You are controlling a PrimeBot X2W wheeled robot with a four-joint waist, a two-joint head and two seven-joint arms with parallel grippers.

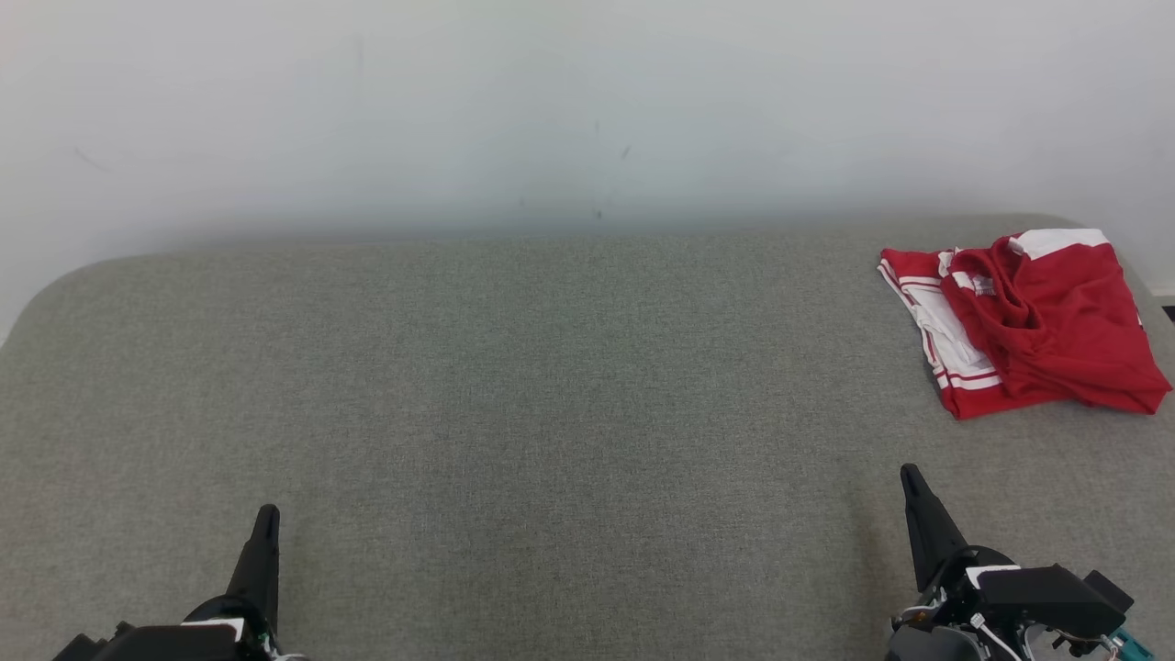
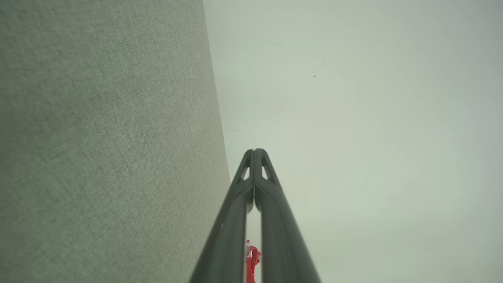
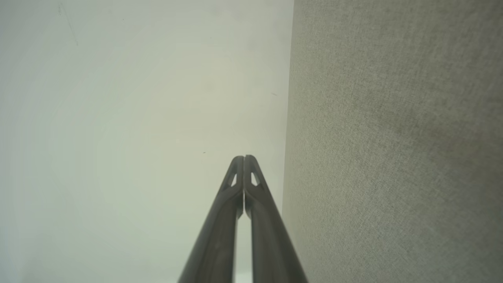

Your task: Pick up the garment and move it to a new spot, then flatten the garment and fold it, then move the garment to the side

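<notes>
The garment is red with white stripes and lies bunched and roughly folded at the far right of the grey fabric surface. A sliver of the garment shows between the finger bases in the left wrist view. My left gripper rests at the lower left, far from the garment, shut with nothing in it. Its tips meet in its wrist view. My right gripper sits at the lower right, below the garment and apart from it, also shut and empty, tips touching.
A pale wall rises straight behind the grey surface. The surface's rounded far corners lie at the left and right, and the garment sits near the right edge.
</notes>
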